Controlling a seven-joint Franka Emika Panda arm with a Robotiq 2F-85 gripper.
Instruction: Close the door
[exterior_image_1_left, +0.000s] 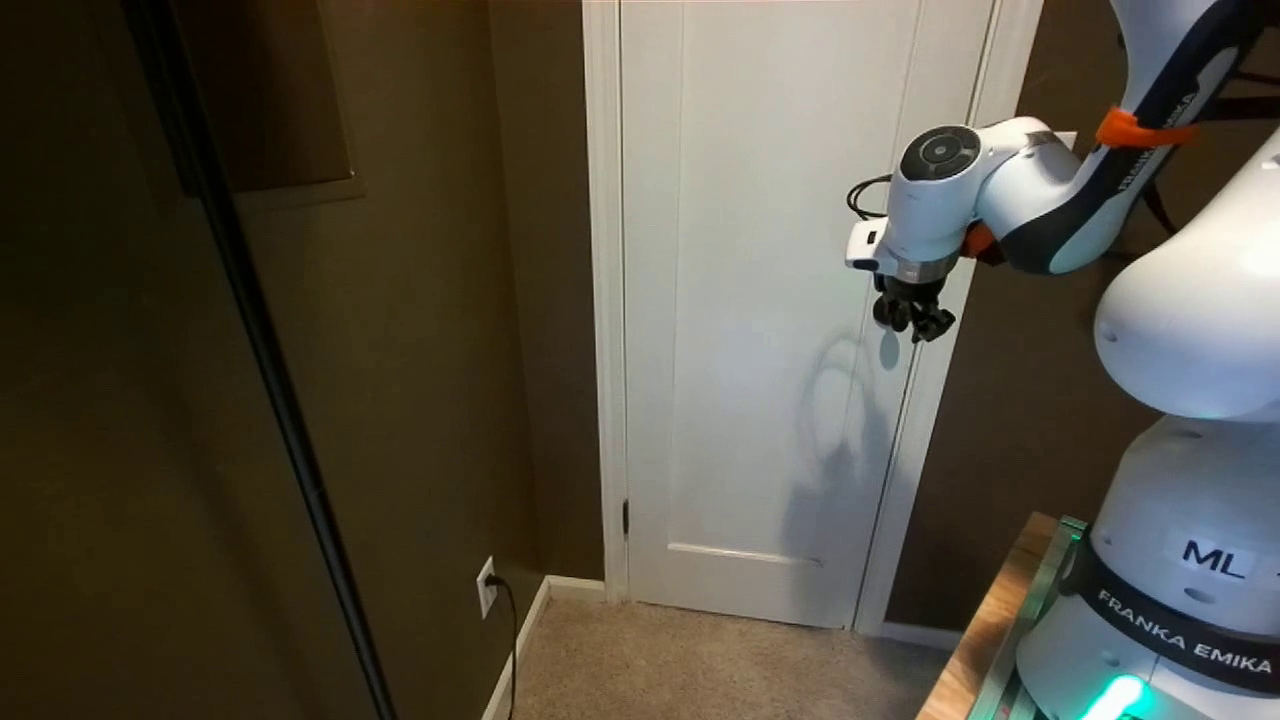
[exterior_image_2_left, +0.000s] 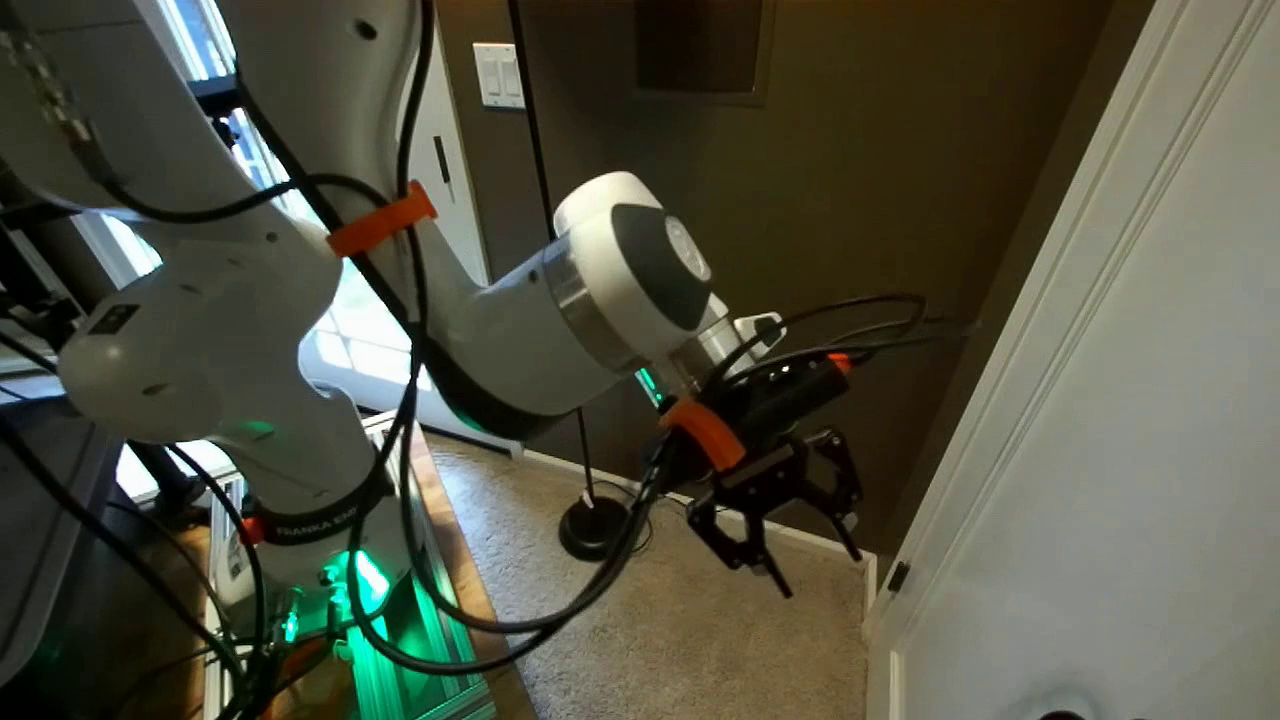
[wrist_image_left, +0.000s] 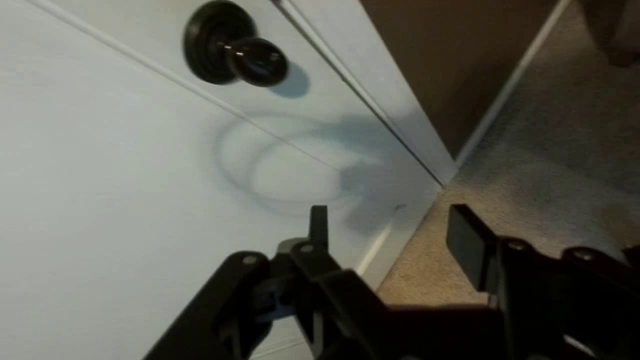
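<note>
See the gripper (wrist_image_left: 392, 227) hanging with fingers (wrist_image_left: 467, 245) well apart and nothing held between them. Find the door (exterior_image_1_left: 750, 400) just beyond: tall and white, lying past the fingers in the wrist view and behind the gripper in an exterior view. Looks seated in the trim (exterior_image_1_left: 606, 300) already, or very nearly; cannot tell whether latched. Note the knob (wrist_image_left: 260, 62), dark and glossy, ahead of the fingers and off to their left as seen in the wrist view, apart from both.

Expect a stiff panel, likely light to swing for its size, turning about the hinge (exterior_image_1_left: 626, 516) on the edge farther from the gripper. Expect no real give in the face and little risk of breaking, though perhaps scuffed paint from hard fingers. Treat the knob as rigid, smooth and probably slippery, round enough to roll out of a loose pinch.

For closing alone, better to press than to grip: push flat on the face beside the knob, along the edge nearer the gripper, for most leverage and least effort. To take hold instead, straddle the knob squarely and squeeze firmly from both sides. Finish with slow, steady pressure.
</note>
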